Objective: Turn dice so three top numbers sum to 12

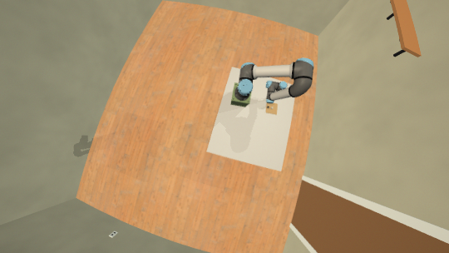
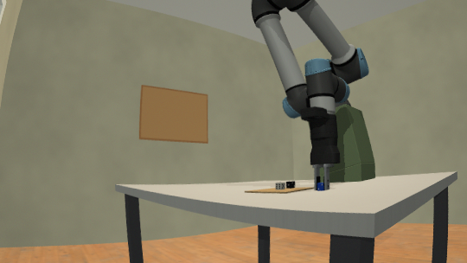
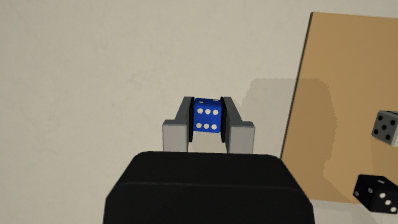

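Note:
My gripper [image 3: 207, 110] is shut on a blue die [image 3: 207, 115] that shows six white pips on top. The die sits on the bare table, to the left of the tan mat [image 3: 345, 105] and off it. In the side view the gripper [image 2: 322, 183] stands upright at the table surface with the blue die [image 2: 320, 187] between the fingers. A grey die [image 3: 386, 127] showing five lies on the mat at the right edge of the wrist view. A black die [image 3: 375, 192] lies on the mat's near edge below it. From above, the mat [image 1: 272, 109] is small under the wrist.
The arm's green base [image 1: 240, 95] stands on the table's far side, behind the gripper in the side view [image 2: 355, 147]. A brown board [image 2: 174, 114] hangs on the wall.

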`<state>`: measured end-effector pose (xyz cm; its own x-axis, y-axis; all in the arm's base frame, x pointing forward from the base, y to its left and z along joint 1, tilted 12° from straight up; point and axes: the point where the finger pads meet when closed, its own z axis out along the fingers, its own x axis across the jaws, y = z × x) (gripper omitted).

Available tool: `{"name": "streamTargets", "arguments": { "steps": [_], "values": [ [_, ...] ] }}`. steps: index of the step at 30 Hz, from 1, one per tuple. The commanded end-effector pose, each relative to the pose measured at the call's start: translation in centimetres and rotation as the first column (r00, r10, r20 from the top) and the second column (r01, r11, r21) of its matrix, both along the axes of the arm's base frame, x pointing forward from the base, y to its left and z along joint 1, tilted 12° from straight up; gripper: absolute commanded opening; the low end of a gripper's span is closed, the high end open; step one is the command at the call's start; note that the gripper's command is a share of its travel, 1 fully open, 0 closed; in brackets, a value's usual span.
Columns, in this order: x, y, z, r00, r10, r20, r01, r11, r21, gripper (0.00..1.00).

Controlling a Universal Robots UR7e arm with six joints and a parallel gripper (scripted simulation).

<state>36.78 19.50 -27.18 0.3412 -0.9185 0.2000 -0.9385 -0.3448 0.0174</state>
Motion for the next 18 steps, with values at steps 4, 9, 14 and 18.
{"name": "streamTargets", "arguments": {
  "steps": [4, 9, 14, 18],
  "values": [
    [0.0, 0.1, 0.3, 1.000, 0.000, 0.001, 0.000, 1.000, 0.000, 0.40],
    [0.0, 0.3, 1.2, 1.000, 0.000, 0.001, 0.000, 1.000, 0.000, 0.40],
    [-0.1, 0.6, 2.9, 1.000, 0.000, 0.001, 0.000, 1.000, 0.000, 0.40],
    [-0.2, 0.9, 4.6, 1.000, 0.000, 0.001, 0.000, 1.000, 0.000, 0.40]
  ]
}}
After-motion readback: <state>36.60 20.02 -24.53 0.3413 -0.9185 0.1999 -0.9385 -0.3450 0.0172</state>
